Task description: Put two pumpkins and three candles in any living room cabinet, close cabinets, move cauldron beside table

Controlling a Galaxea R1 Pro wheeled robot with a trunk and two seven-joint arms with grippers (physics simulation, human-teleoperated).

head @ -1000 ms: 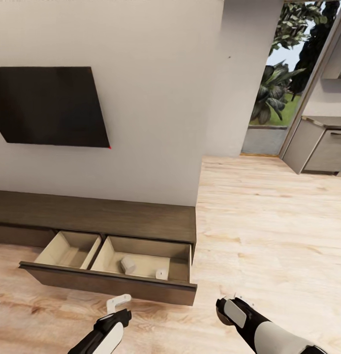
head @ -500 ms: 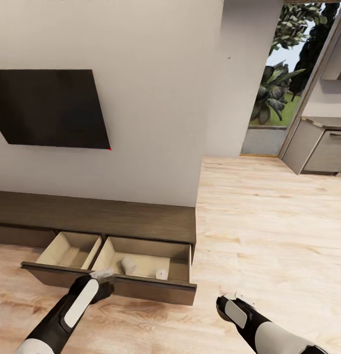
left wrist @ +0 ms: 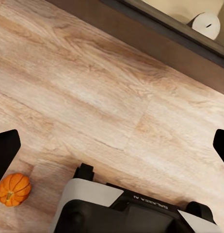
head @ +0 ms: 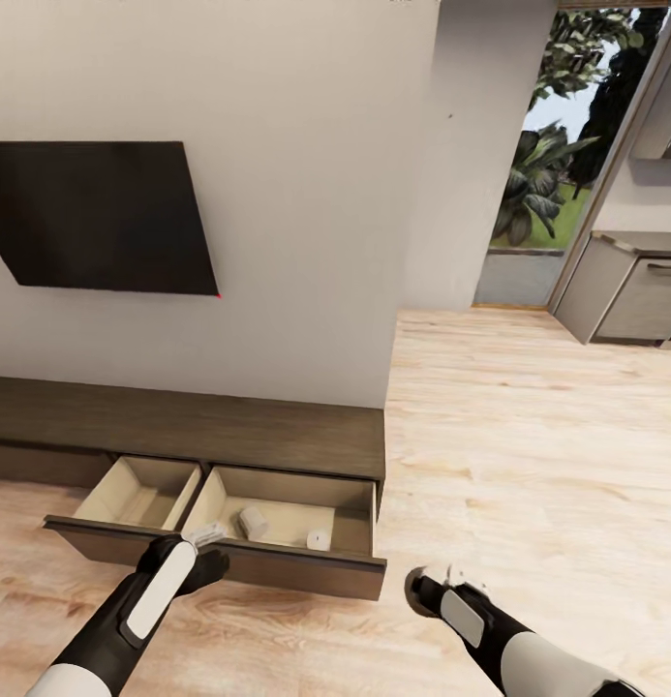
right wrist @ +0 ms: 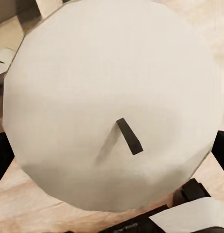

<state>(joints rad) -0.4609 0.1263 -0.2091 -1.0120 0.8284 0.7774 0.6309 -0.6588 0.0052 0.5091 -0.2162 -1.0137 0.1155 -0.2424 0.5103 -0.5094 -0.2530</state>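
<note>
The long dark-brown cabinet (head: 228, 431) stands against the wall with one wide drawer (head: 287, 569) pulled out. Two off-white candles (head: 250, 523) (head: 319, 539) lie in the drawer's right compartment; one of them (left wrist: 207, 24) peeks over the drawer front in the left wrist view. My left gripper (head: 207, 535) hovers open and empty at the drawer's front edge. My right gripper (head: 440, 581) is over the floor to the right of the drawer, shut on a third candle (right wrist: 112, 97) whose top and dark wick face the wrist camera. An orange pumpkin (left wrist: 13, 189) sits on the floor.
A dark TV (head: 93, 218) hangs on the wall above the cabinet. Pale wood floor (head: 529, 436) stretches to the right toward a doorway with plants (head: 543, 184) and grey kitchen cabinets (head: 635, 290).
My left arm has swung up and forward from the bottom of the picture to the drawer's front edge. The right gripper has moved slightly left toward the drawer with its candle.
</note>
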